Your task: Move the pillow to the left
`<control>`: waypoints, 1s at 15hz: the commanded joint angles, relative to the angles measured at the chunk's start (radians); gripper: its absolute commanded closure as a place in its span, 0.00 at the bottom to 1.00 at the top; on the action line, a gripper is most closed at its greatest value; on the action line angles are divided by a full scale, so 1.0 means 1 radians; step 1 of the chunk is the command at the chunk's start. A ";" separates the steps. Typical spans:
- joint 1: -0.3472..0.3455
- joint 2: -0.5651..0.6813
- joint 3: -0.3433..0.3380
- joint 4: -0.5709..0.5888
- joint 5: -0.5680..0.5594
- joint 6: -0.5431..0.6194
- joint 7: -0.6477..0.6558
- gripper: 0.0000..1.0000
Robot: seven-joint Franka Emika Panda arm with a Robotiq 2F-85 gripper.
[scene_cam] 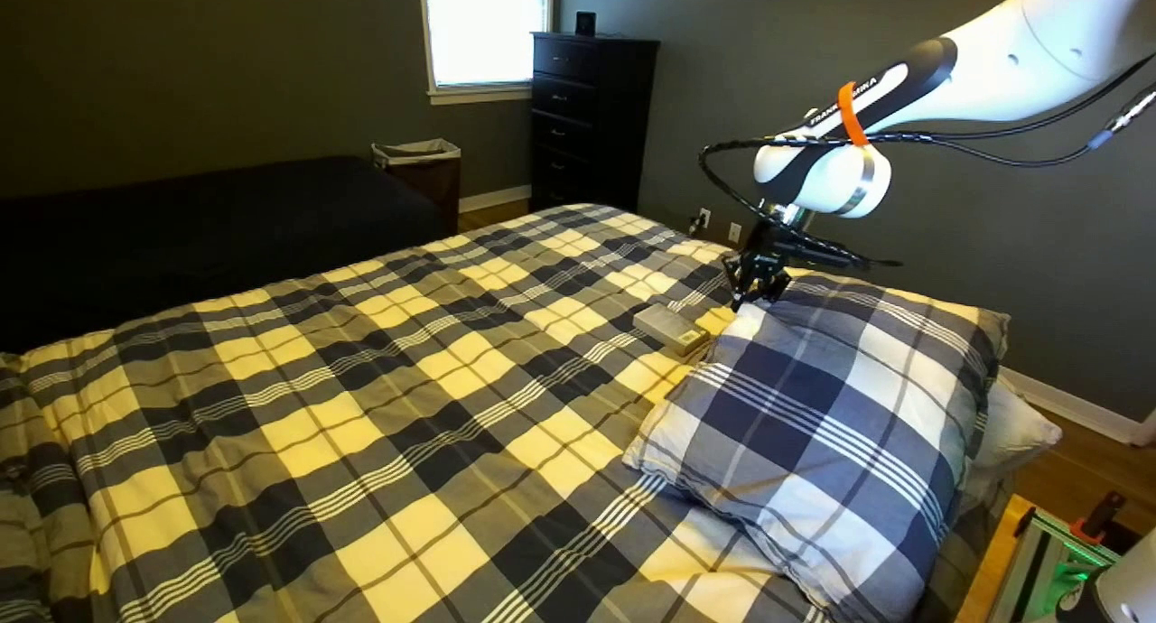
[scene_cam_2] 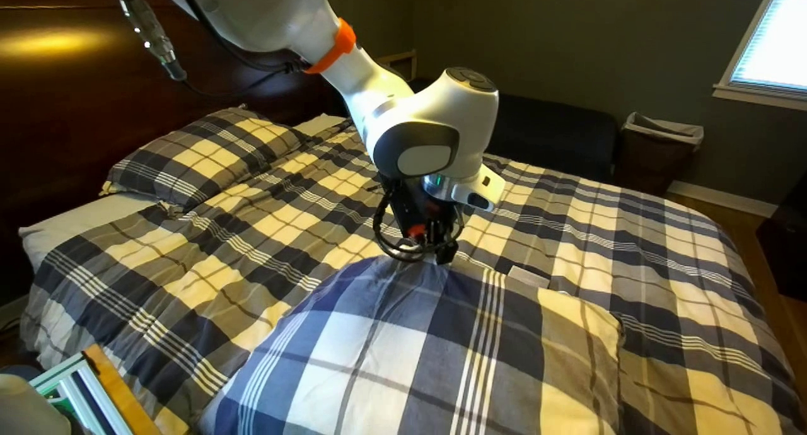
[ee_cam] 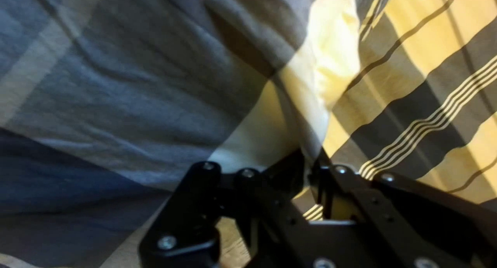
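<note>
In an exterior view, the plaid pillow (scene_cam: 831,406) lies on the bed (scene_cam: 361,424) at the right, its nearest corner running off the bottom, and the black tool (scene_cam: 757,294) meets the upper left part of its edge, too small and dark there to show how wide it stands. A white pillow (scene_cam: 1020,429) peeks out, the rest of it hidden behind the plaid one. A grey box (scene_cam: 668,327) lies on the bed just beside the plaid pillow, and the arm (scene_cam: 1048,54) is cut off at the right. In an exterior view, the plaid pillow (scene_cam_2: 403,359) fills the lower middle and is cut off below; the tool (scene_cam_2: 438,253) is at its top edge, largely hidden by the arm's wrist and a looped cable (scene_cam_2: 378,224), so its grip cannot be judged from here. The box (scene_cam_2: 528,276) is partly hidden behind the pillow, and another plaid pillow (scene_cam_2: 211,154) lies near the headboard (scene_cam_2: 57,101). In the wrist view, the plaid pillow (ee_cam: 116,105) takes up the left side, and the tool (ee_cam: 310,167) reaches in from below, its fingertips (ee_cam: 289,171) close together and holding a fold of the pillow's cloth; the fold's end is lost in shadow between them.
</note>
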 commanded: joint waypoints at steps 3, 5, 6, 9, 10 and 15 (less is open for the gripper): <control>0.059 0.012 0.081 0.073 0.081 -0.114 -0.164 0.99; 0.079 0.028 0.099 0.097 0.076 -0.132 -0.195 0.99; 0.077 0.008 0.070 0.048 0.043 -0.097 -0.147 0.95; 0.092 0.020 0.083 0.062 0.043 -0.106 -0.166 0.95; 0.092 0.021 0.083 0.063 0.043 -0.106 -0.169 0.95; 0.107 0.083 0.120 0.134 0.027 -0.179 -0.278 0.99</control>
